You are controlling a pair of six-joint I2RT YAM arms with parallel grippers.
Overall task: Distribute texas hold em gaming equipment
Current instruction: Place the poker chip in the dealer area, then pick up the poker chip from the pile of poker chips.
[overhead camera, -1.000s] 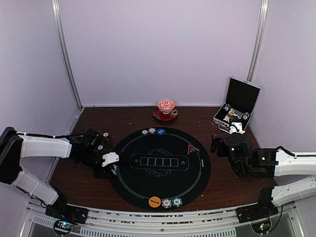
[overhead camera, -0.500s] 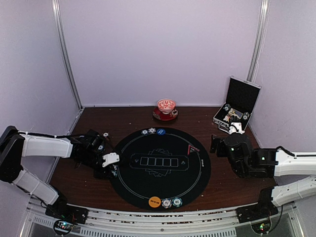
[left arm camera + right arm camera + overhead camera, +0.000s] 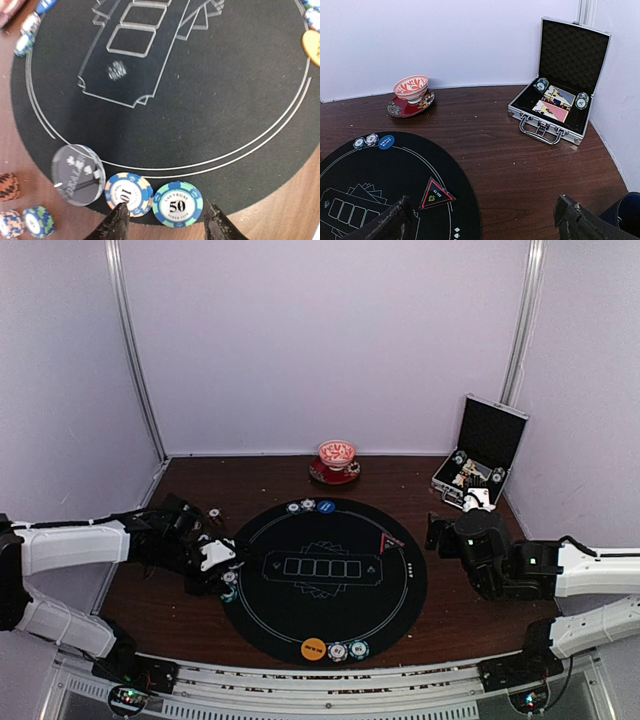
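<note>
My left gripper (image 3: 167, 223) (image 3: 222, 565) hangs low over the left rim of the round black mat (image 3: 325, 585), open. A teal "50" chip (image 3: 177, 204) lies flat on the mat between its fingertips, touching neither. A blue-and-orange "10" chip (image 3: 127, 194) lies beside it under the left fingertip (image 3: 118, 219), and a clear button disc (image 3: 76, 175) comes after that. My right gripper (image 3: 482, 215) (image 3: 452, 522) is open and empty over bare wood right of the mat. A blue disc (image 3: 386, 141) with two chips (image 3: 365, 141) sits at the mat's far edge; an orange disc (image 3: 314, 648) with two chips (image 3: 347, 650) sits at the near edge.
An open silver-edged case (image 3: 555, 107) at the back right holds cards (image 3: 551, 104) and chips. A red patterned bowl on a saucer (image 3: 411, 92) stands at the back centre. A red-edged triangular marker (image 3: 435, 194) lies on the mat's right side. Loose chips (image 3: 27, 220) lie on the wood left of the mat.
The left gripper has opened, leaving the teal chip on the mat's left rim, and it has risen slightly. The right arm has not moved.
</note>
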